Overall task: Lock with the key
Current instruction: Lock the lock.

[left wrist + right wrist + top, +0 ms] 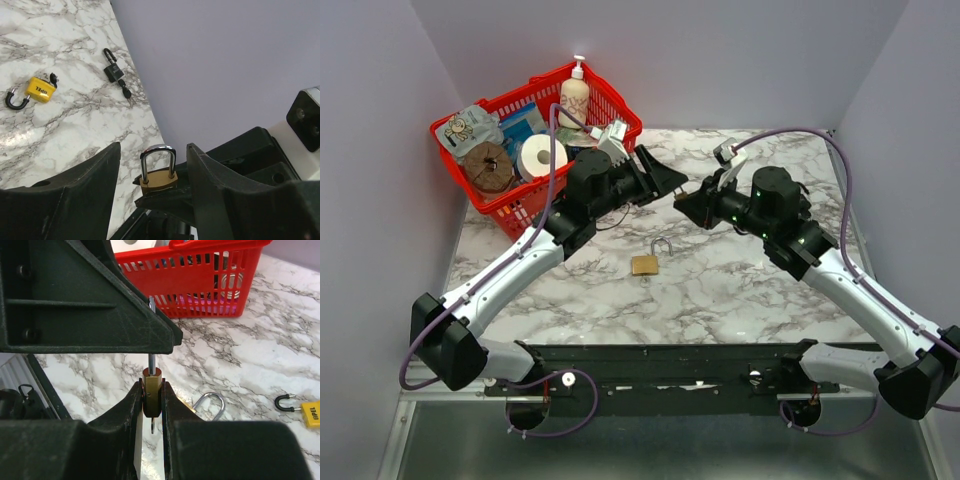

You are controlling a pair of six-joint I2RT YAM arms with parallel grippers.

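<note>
My right gripper (151,385) is shut on a small brass padlock (152,390) and holds it above the table, with the silver shackle (158,156) pointing at the left gripper. A small key (153,427) sticks out under the padlock body. In the left wrist view both shackle legs meet the brass body (159,181). My left gripper (154,146) is open, with one finger on each side of the shackle and not touching it. In the top view the left gripper (670,180) and right gripper (688,205) meet tip to tip, with a bit of the held padlock showing between them.
A second brass padlock (644,264) lies on the marble table (740,290) below the grippers. A yellow padlock (39,89) and a black padlock (112,70) with a key lie near the wall. A red basket (620,105) of goods stands at the back left.
</note>
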